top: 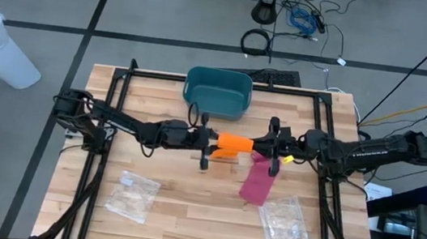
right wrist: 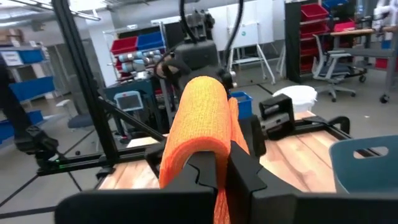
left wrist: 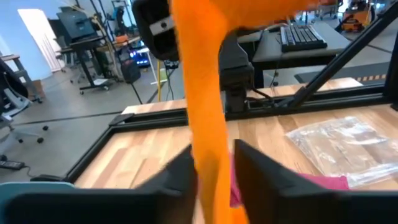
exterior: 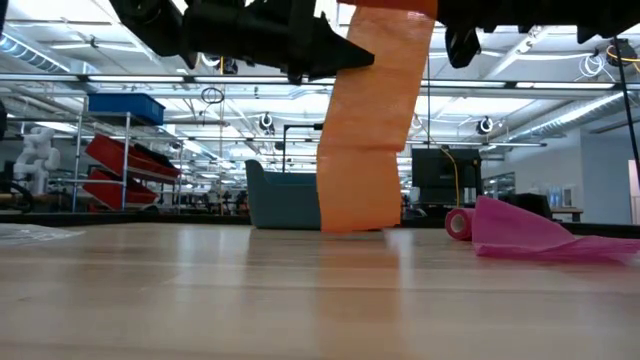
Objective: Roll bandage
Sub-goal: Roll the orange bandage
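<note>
An orange bandage is held up between my two grippers over the table's middle. Its one end is a roll. A loose strip hangs from there, and its lower end reaches the tabletop. My left gripper is closing on the strip. My right gripper is shut on the rolled end. A pink bandage lies on the table near my right gripper, part rolled, part spread out loose. My left gripper has the orange hanging strip between its two fingers. It comes level from the table's left and lies across the strip. The strip runs up past the fingers and hangs down below them. My right gripper pinches the bandage at its rolled end between its two fingers, coming level from the table's right. The roll stands over the fingertips, clear of the table. Orange cloth hangs down between the fingers.
A teal bin stands at the far middle of the table. Two clear plastic bags lie near the front, one at the left and one at the right. A black frame runs around the work area.
</note>
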